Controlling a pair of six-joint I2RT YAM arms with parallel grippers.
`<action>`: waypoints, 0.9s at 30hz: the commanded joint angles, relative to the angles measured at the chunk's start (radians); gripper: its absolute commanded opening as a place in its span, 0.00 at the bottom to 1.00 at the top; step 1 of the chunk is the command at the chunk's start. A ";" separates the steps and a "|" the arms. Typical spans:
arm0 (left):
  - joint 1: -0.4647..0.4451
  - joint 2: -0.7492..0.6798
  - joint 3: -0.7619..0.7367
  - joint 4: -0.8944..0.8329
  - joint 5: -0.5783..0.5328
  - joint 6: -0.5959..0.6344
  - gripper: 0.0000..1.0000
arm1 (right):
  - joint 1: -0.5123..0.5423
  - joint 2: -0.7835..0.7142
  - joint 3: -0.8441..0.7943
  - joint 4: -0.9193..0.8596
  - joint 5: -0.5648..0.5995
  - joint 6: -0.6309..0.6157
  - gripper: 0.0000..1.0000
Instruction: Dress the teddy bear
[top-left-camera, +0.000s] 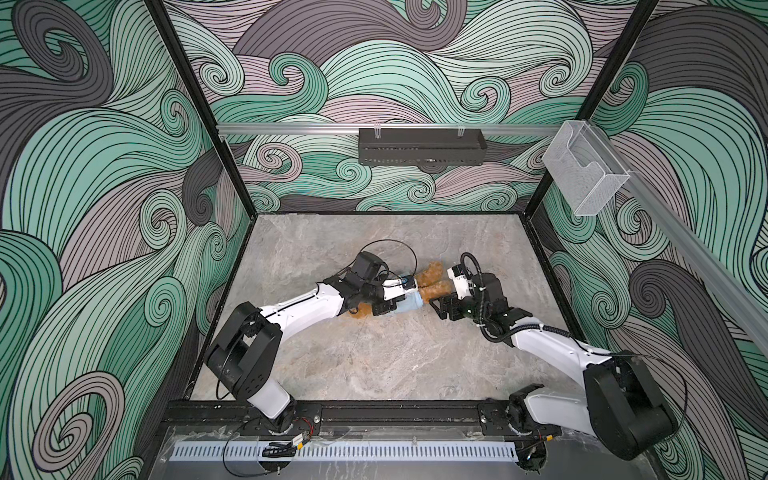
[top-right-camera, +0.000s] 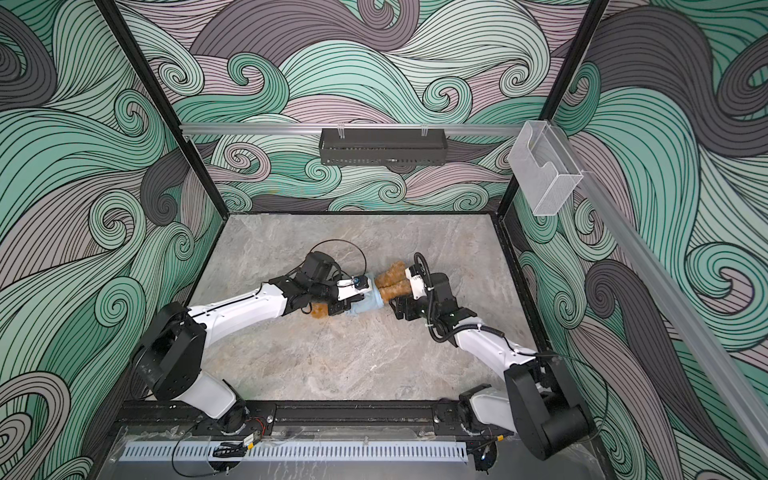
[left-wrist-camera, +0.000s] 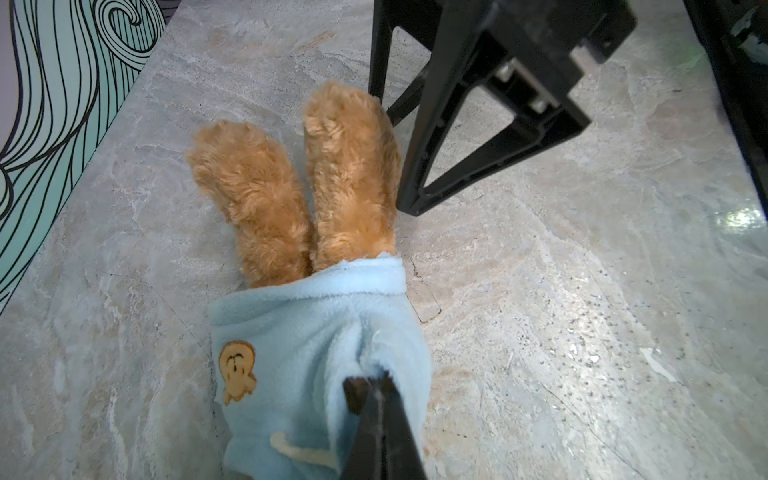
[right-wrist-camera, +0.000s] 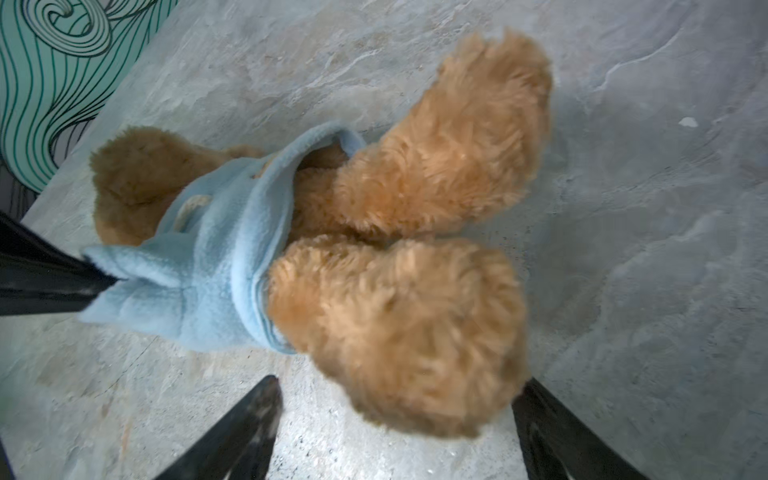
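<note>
The teddy bear (top-left-camera: 432, 286) (top-right-camera: 392, 284) lies mid-table, its golden-brown legs (left-wrist-camera: 353, 174) pointing at my right gripper. A light-blue garment (left-wrist-camera: 316, 332) (right-wrist-camera: 216, 266) (top-left-camera: 409, 305) with a bear patch (left-wrist-camera: 237, 370) wraps its torso. The head (right-wrist-camera: 133, 174) shows beyond the garment. My left gripper (left-wrist-camera: 370, 380) (top-left-camera: 386, 308) is shut on a pinched fold of the garment. My right gripper (right-wrist-camera: 397, 390) (top-left-camera: 442, 297) stands open at the feet. The nearer foot (right-wrist-camera: 415, 332) sits between its spread fingers (right-wrist-camera: 266, 403).
A black tray (top-left-camera: 422, 147) hangs on the back wall rail. A silver-white wire-mesh bin (top-left-camera: 584, 170) is fixed to the right wall. The grey marble-look tabletop (top-left-camera: 374, 365) is walled at the back and sides, with a black rail (top-left-camera: 395, 413) along its front.
</note>
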 joint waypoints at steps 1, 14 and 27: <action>0.006 -0.058 0.000 0.000 0.044 -0.056 0.12 | -0.012 0.003 -0.003 0.060 0.013 -0.008 0.85; -0.032 -0.083 -0.115 0.132 0.038 -0.038 0.87 | -0.036 -0.024 -0.012 0.009 -0.006 0.031 0.83; -0.158 0.183 -0.034 0.267 -0.410 0.169 0.81 | -0.062 -0.030 -0.021 0.016 -0.039 0.059 0.82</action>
